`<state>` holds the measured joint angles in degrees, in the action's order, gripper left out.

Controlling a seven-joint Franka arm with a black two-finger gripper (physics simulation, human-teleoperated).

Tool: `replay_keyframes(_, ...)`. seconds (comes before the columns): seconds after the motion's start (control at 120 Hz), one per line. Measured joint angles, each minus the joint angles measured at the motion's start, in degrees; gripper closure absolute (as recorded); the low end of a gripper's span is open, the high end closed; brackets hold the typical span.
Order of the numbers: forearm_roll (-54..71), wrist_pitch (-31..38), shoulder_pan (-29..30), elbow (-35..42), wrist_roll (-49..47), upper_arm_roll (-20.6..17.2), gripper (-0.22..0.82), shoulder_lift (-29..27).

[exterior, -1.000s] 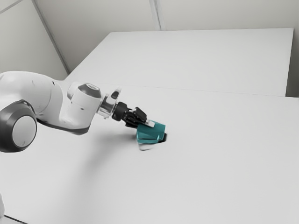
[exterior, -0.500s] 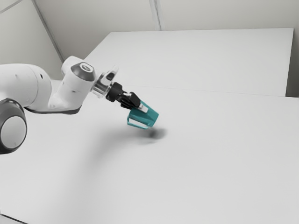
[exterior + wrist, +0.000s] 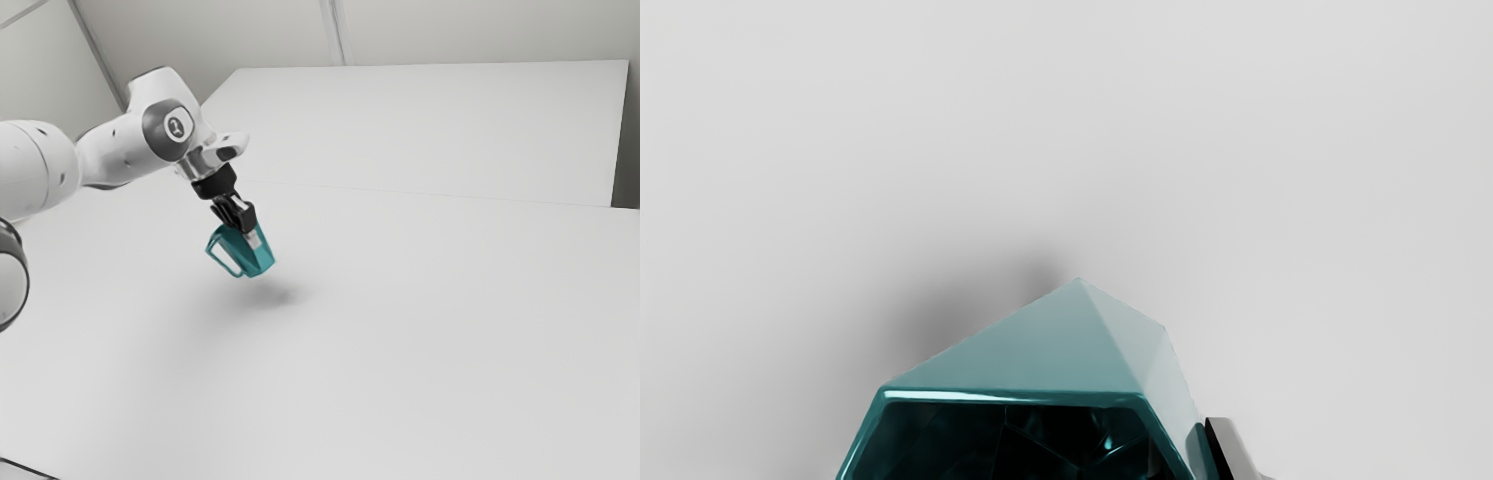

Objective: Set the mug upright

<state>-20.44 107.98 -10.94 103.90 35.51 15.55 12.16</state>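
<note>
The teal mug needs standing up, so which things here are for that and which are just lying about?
For the job:
teal mug, tilted in the air
black gripper, holding it
robot arm
white table below

Just there:
dark strip, perhaps a cord
pale panel behind

The teal, faceted mug (image 3: 256, 264) hangs tilted above the table (image 3: 450, 350), handle (image 3: 211, 246) toward the exterior view's left.

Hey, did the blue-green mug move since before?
Yes, toward the exterior view's left: the mug was almost below the thin wall strip, but now hangs well to that side of it, above the table.
</note>
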Motion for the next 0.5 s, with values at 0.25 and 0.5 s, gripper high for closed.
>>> replay_keyframes(0.25,11.28,0.75,0.03,2.82,-8.72,-3.79,0.78,-3.13)
replay_keyframes(0.5,18.05,3.86,0.14,7.79,-16.88,-6.54,0.78,-5.6)
